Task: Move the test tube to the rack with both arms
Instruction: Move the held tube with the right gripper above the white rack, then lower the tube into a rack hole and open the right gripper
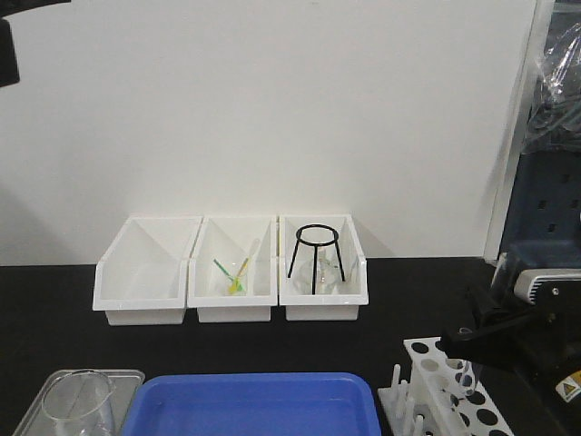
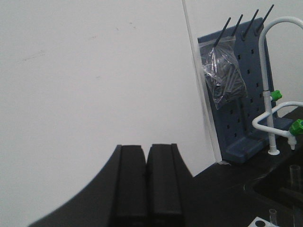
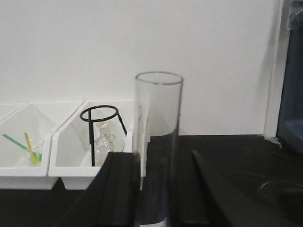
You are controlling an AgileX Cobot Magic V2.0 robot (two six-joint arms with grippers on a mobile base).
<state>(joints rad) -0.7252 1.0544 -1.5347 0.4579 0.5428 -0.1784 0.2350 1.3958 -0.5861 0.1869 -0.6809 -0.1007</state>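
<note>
The test tube [image 3: 158, 118] stands upright in the right wrist view, open rim up, with my right gripper [image 3: 158, 163] shut on its lower part, a black finger [image 3: 120, 189] on either side. From the front, the right gripper [image 1: 465, 341] hovers at the lower right, holding the tube [image 1: 467, 372] just above the white rack [image 1: 449, 400], whose pegs [image 1: 399, 391] face left. My left gripper [image 2: 147, 149] is shut with nothing in it, raised and facing the white wall. A corner of the rack [image 2: 259, 222] shows at the bottom of that view.
Three white bins [image 1: 231, 304] line the back wall; the right one holds a black tripod [image 1: 318, 259] and a flask. A blue tray [image 1: 254, 404] and a glass beaker [image 1: 80, 404] sit at the front. A blue pegboard [image 2: 236, 118] and a white faucet [image 2: 270, 94] stand to the right.
</note>
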